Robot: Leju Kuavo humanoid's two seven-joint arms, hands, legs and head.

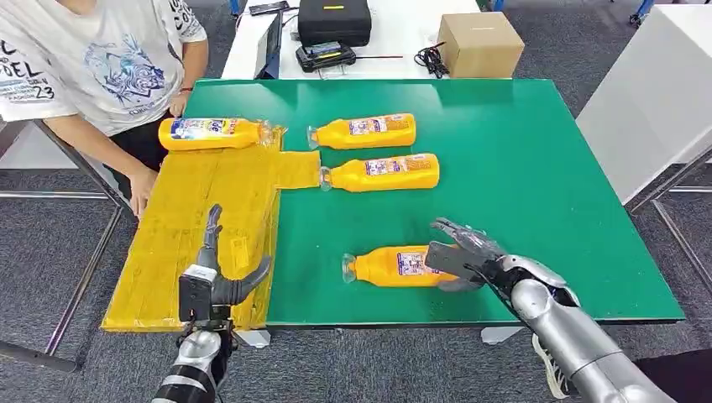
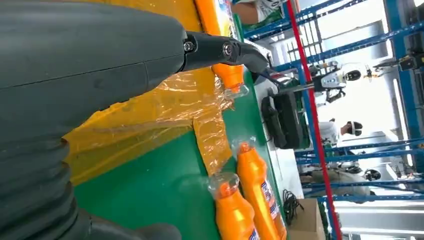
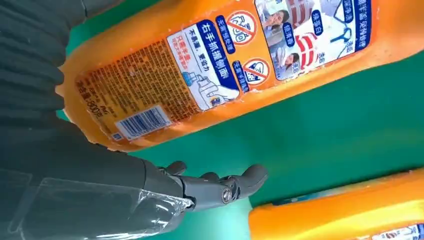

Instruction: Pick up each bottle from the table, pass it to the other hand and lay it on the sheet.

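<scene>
You see four orange bottles, each with a blue-and-white label — one lies on the yellow sheet, three on the green table. The near bottle carries Chinese print and a barcode. Right hand spread at its base, holding nothing; left hand empty, fingers apart, over the sheet.

The nearest bottle's label carries Chinese print, "右手抓握侧面", a barcode and red prohibition signs. The person's T-shirt reads "23" on its sleeve.
</scene>
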